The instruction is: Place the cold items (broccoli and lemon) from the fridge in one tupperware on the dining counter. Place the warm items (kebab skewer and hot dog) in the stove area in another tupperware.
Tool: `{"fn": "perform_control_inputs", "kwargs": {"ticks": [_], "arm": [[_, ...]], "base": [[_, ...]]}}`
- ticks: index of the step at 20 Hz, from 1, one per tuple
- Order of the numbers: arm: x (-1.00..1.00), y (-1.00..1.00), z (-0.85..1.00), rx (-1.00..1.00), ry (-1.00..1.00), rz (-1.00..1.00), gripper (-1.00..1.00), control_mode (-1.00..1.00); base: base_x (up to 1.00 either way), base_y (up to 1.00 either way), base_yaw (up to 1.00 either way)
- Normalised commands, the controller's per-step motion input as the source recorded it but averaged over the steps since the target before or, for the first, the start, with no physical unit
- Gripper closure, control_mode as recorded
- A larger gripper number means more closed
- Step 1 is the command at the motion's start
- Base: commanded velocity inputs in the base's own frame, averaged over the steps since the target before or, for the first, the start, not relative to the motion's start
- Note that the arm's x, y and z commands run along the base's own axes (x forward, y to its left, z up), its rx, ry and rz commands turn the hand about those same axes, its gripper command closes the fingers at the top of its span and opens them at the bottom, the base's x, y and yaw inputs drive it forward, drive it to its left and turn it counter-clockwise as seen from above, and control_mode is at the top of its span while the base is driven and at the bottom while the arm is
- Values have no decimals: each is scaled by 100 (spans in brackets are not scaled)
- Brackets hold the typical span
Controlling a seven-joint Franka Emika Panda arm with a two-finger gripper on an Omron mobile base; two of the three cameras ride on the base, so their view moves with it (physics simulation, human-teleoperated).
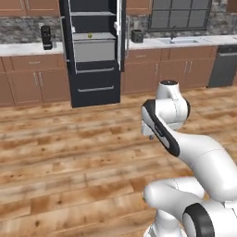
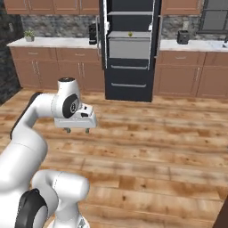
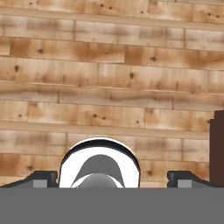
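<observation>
A: What's the arm look like up close?

B: Glossy white shells, fat and rounded, kind of like plumbing bends. Every joint has a dark ring or band, and one black stripe runs along the curved link near the top. There's a round dark cap on the upper joint too.

A: And the hand?

B: A boxy white block with two little dark fingers poking out underneath. I can't make out any cables or screws.

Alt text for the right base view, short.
A white robot arm folds low over a wooden kitchen floor, its open, empty pincer pointing down. Ahead stands an open dark fridge with a small yellow-green item on a shelf, between brown cabinets.
</observation>
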Motion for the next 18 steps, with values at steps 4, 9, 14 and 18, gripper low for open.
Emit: {"fn": "perform_control_inputs", "kwargs": {"ticks": [4,9,14,18], "arm": [[0,0,0,0,0,0,-100,100],[0,0,0,0,0,0,-100,100],[0,0,0,0,0,0,-100,100],[0,0,0,0,0,0,-100,100]], "base": [[100,-5,18],[100,-10,1],[100,-16,0],[100,-45,-1]]}}
